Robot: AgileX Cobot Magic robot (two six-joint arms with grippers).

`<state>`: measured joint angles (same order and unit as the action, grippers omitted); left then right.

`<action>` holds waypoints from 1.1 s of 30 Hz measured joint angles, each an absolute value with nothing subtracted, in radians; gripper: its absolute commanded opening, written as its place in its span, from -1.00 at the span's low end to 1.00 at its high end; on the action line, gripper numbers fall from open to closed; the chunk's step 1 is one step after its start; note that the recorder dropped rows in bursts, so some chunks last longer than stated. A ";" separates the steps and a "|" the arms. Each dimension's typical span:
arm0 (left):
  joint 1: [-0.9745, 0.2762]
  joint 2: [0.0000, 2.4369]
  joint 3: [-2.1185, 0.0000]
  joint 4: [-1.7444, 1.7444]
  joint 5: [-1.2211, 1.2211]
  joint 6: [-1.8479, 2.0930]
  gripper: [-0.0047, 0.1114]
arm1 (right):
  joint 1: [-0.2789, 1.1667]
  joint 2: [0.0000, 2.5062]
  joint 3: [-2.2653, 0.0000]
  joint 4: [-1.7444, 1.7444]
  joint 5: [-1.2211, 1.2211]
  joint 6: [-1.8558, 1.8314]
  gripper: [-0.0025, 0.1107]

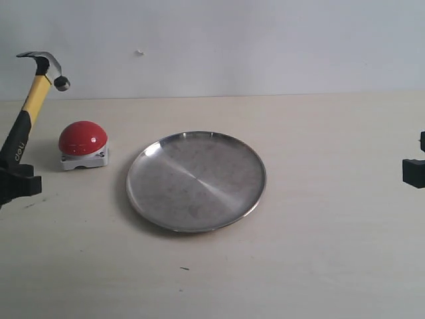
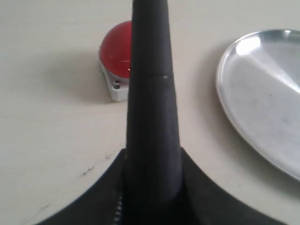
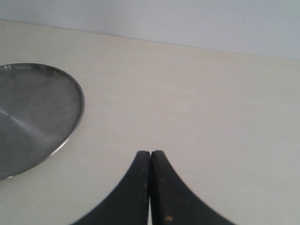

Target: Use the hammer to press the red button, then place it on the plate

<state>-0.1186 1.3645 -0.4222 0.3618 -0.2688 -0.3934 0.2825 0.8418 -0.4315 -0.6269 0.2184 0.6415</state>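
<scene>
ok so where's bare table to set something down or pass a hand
Widest bare table lies between the plate and the right gripper. The strip in front of the plate is free too. Crowded: the left side, where the left gripper holds the hammer beside the red button.

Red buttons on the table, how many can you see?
1. The red button sits on the table, left of the plate in the exterior view and apart from it, near the raised hammer. Nothing here looks able to hide another.
</scene>
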 measured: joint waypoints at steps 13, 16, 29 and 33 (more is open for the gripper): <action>-0.119 1.547 -0.422 0.325 -0.391 -0.336 -0.92 | 0.283 0.842 -0.431 -0.627 0.220 0.642 -0.96; -0.119 1.567 -0.422 0.279 -0.395 -0.301 -0.92 | 0.283 0.842 -0.431 -0.627 0.220 0.642 -0.96; -0.119 1.583 -0.422 0.253 -0.421 -0.274 -0.92 | 0.283 0.842 -0.431 -0.627 0.220 0.642 -0.96; -0.119 1.502 -0.422 0.253 -0.390 -0.274 -0.92 | 0.283 0.842 -0.431 -0.627 0.220 0.642 -0.96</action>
<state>-0.1186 1.5016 -0.4222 0.2529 -0.3902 -0.2741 0.2825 0.8418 -0.4315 -0.6269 0.2202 0.6415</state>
